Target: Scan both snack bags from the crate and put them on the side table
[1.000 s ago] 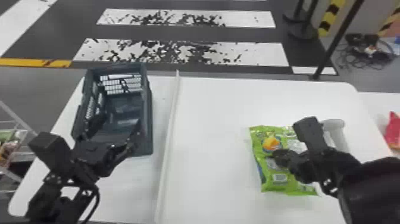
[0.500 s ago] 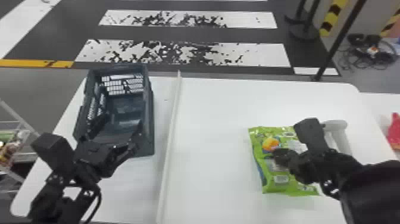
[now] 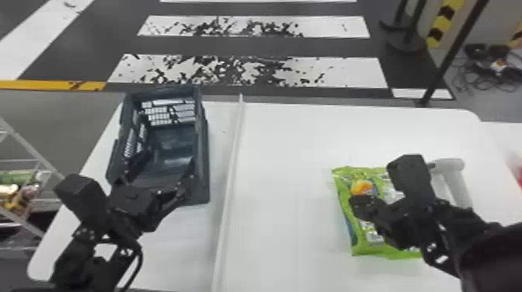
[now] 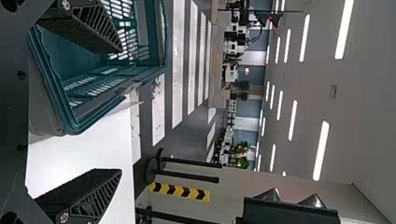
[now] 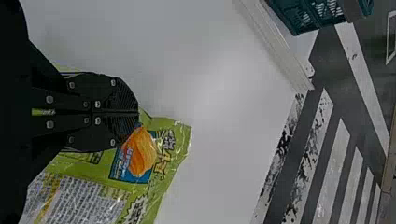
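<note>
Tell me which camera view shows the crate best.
The head view, since it shows nearly the whole crate, near end partly covered. The left wrist view shows it closer but cut off, partly behind the left gripper; the right wrist view, a corner.

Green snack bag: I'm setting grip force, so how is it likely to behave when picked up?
The green snack bag will likely flex, as its film is creased. Its glossy surface may slip. The chip pictured on it suggests light, fragile contents.

White table (image 3: pixel 291 155): dark crate (image 3: pixel 202 163), long pale strip (image 3: pixel 230 174), green snack bag (image 3: pixel 363 242), whitish device (image 3: pixel 448 165).
</note>
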